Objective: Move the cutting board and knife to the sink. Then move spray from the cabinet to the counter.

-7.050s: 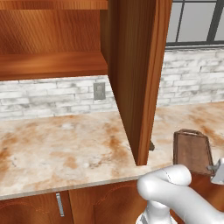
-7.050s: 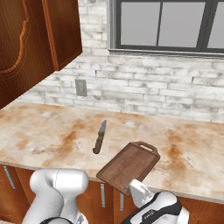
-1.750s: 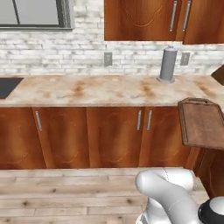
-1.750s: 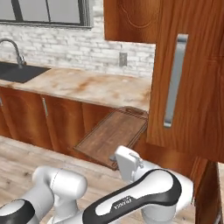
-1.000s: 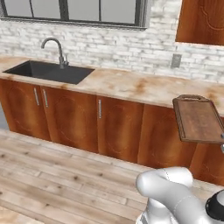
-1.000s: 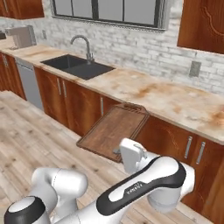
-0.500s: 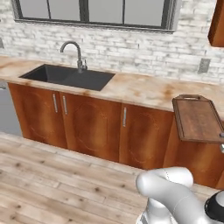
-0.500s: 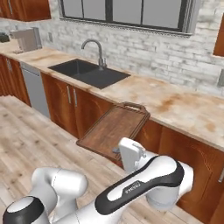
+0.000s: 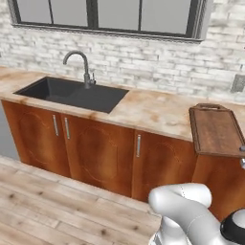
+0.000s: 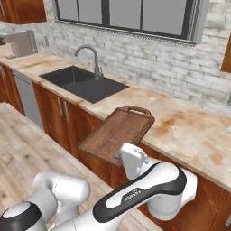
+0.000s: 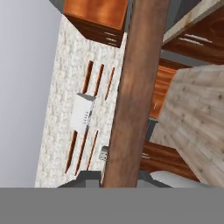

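Observation:
The dark-brown cutting board (image 10: 119, 131) hangs level over the counter's front edge, to the right of the sink (image 10: 83, 83); its handle loop points at the wall. My gripper (image 10: 118, 156) is shut on the board's near edge. In the left base view the board (image 9: 215, 130) is at the right edge, with the sink (image 9: 72, 93) and its curved faucet (image 9: 79, 62) to the left. The hand view shows the board (image 11: 135, 87) edge-on, running up from my gripper (image 11: 120, 179). The beige blotched counter (image 9: 158, 110) runs along the wall. The knife and spray are out of view.
Low cupboards with arched doors (image 9: 95, 153) stand under the counter, above a plank floor (image 9: 38, 206). A window (image 10: 131, 16) sits over the brick wall. A grey appliance (image 10: 22, 43) stands at the counter's far left. A wall outlet (image 9: 237, 83) is at the right.
The base has driven, so the whole scene has shifted: the sink and faucet have slid slightly to the left and grown nearer. The board stays in my gripper.

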Motion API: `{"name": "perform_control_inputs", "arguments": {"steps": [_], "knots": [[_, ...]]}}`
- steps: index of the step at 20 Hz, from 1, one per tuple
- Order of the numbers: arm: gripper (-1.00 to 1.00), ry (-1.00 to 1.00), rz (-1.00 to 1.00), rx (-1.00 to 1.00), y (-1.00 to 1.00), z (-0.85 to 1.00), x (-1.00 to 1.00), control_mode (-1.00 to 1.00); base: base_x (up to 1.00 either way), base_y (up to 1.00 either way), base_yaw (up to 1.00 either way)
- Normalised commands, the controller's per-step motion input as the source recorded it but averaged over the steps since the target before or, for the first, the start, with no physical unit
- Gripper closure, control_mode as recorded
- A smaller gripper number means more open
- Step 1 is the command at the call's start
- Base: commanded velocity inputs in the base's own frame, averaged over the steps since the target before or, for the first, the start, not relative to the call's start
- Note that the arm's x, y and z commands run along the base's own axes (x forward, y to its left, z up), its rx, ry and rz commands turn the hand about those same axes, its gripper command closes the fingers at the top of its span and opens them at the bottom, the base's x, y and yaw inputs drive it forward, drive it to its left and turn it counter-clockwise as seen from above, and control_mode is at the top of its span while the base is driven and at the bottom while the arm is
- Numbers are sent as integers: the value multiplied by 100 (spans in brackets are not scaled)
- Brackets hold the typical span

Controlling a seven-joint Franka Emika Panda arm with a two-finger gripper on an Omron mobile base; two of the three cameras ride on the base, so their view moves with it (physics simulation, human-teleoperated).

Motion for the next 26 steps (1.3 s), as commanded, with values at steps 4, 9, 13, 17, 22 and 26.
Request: {"name": "perform_control_inputs", "arguments": {"steps": [4,9,13,17,22,26], "knots": [[100,0,0,0,0,0,0,100,86,-12,15],[100,0,0,0,0,0,0,100,88,11,21],[100,0,0,0,0,0,0,100,83,38,9],[100,0,0,0,0,0,0,100,72,51,10],[100,0,0,0,0,0,0,100,61,57,13],[100,0,0,0,0,0,0,100,63,60,10]]}}
